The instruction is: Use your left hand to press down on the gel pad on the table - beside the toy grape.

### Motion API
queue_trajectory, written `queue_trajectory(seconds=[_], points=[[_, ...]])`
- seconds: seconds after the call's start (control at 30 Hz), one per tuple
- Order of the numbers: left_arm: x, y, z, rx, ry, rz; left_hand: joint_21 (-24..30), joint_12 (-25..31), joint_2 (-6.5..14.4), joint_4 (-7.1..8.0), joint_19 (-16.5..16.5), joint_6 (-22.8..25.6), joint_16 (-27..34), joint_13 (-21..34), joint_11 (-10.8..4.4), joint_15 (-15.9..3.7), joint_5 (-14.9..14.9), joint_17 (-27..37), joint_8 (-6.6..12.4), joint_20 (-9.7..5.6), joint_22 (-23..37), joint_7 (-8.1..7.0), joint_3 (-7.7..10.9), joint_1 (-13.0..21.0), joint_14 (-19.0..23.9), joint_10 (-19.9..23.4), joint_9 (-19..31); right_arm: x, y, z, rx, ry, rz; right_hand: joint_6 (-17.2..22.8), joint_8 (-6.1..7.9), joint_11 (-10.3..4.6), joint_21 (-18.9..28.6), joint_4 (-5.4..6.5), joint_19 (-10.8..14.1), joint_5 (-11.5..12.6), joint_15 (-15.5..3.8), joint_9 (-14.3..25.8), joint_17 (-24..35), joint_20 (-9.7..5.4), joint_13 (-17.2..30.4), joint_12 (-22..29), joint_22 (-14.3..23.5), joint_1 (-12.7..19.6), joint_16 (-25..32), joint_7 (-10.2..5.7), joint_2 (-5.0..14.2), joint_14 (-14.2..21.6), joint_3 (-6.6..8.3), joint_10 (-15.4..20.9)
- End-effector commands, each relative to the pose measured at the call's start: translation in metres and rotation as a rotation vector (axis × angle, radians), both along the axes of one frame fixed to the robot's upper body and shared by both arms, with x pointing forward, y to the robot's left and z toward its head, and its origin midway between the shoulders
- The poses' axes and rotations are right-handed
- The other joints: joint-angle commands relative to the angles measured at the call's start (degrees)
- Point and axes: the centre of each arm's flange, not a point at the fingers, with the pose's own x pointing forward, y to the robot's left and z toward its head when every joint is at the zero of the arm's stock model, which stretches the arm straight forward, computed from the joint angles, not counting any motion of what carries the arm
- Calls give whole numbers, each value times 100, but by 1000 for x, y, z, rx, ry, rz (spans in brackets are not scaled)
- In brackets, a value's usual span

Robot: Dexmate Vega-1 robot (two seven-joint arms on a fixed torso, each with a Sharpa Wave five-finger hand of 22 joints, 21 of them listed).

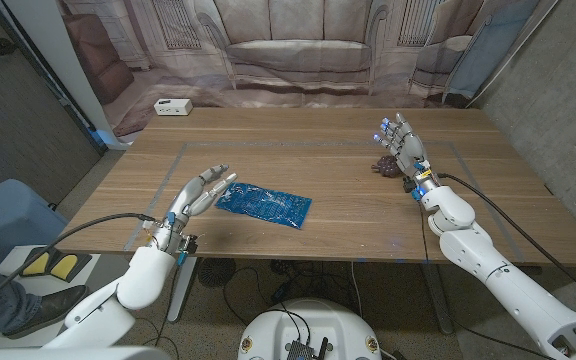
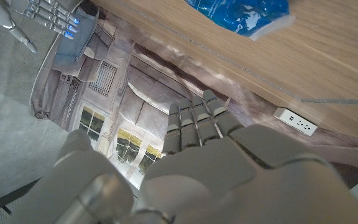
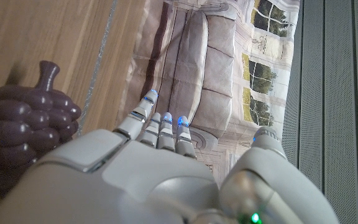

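The blue gel pad (image 1: 264, 203) is seen lying flat near the middle of the wooden tabletop (image 1: 328, 150), well apart from the purple toy grape (image 1: 383, 165), which sits toward the far right. The left robot hand (image 1: 200, 191) is held just beside the pad's left end, fingers extended and apart, nothing gripped; no contact with the pad is visible. The right robot hand (image 1: 400, 145) is held level right next to the grape, fingers spread, nothing held; whether it touches the grape cannot be told. Risks as judged: a press brought down from this position would probably land on bare wood or only the pad's edge, since the hand is offset to the side; a slanted push could slide the pad across the smooth wood instead of compressing it; a fingertip-only press could pinch or shift the gel. The grape is unlikely to be disturbed by the left hand. The surface is a plain wood-grain top with faint taped lines. Behind it a printed backdrop (image 1: 298, 50) of a sofa room is hung, and a white power strip (image 1: 172, 107) lies at the far left edge.
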Motion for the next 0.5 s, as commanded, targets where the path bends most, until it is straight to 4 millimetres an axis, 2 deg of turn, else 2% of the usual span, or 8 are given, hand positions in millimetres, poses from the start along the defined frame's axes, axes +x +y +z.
queue_trajectory(seconds=[0.03,0.33,0.5], points=[[-10,-3,10,143,-43,137,-34,-32,24,-44,4,-19,-36,14,-8,-8,-34,12,-27,43,30,-37,34,112,-21,-32,21,1,4,-1,8,1,-4,62,19,-6,-7,-4,1,25,15,22,14,21,35,-17,14,-29,-27,-24,17,-24,-20,-12],[-14,-9,14,225,-71,217,-60,-22,55,-70,28,41,-37,15,-34,-32,-39,13,-19,41,31,-52,54,160,12,30,23,0,4,1,9,-5,-7,59,15,-5,-13,-9,0,25,16,22,15,21,36,-21,15,-30,-31,-37,22,-26,-24,-10],[-14,-12,16,252,-55,184,-74,-26,70,-82,44,85,-38,16,-52,-58,-44,13,-12,32,32,-88,63,183,30,43,24,0,4,2,3,-5,-8,60,13,-11,-15,-13,0,25,19,22,14,26,36,-23,15,-30,-33,-38,22,-26,-26,-9]])
